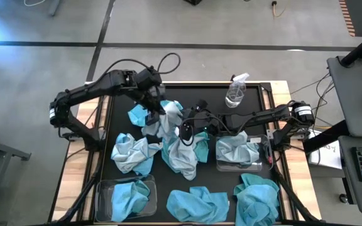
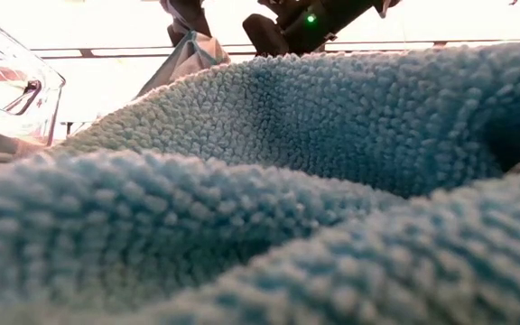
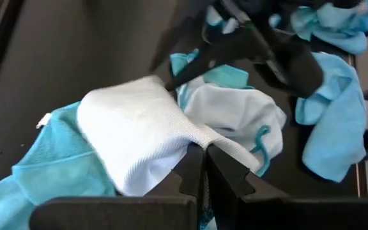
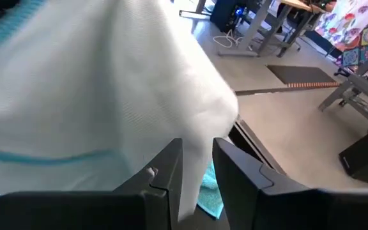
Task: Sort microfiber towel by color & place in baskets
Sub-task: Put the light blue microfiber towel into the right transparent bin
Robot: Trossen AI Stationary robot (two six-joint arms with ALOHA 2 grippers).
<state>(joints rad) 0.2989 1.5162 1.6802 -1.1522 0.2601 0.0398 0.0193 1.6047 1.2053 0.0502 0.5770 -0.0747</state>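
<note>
A pale whitish towel hangs bunched between both grippers over the middle of the black mat. My left gripper is shut on it from the far-left side, my right gripper is still part open at it from the right. Turquoise and pale towels lie crumpled around them on the mat. One clear basket at the near left holds a turquoise towel; another basket at the right holds a pale towel. In the low view a turquoise towel fills the foreground. My left gripper pinches a gathered fold of the pale towel between its two fingers. The cloth spreads away from the fingers over a turquoise towel below. My right gripper has an edge fold of the same pale towel between its two part-open fingers; the cloth billows up in front of the camera, lifted off the mat.
A small clear spray bottle stands at the mat's far side, right of centre. Two turquoise towels lie at the near edge. The wooden table rim borders the mat. Cables and a desk sit to the right of the table.
</note>
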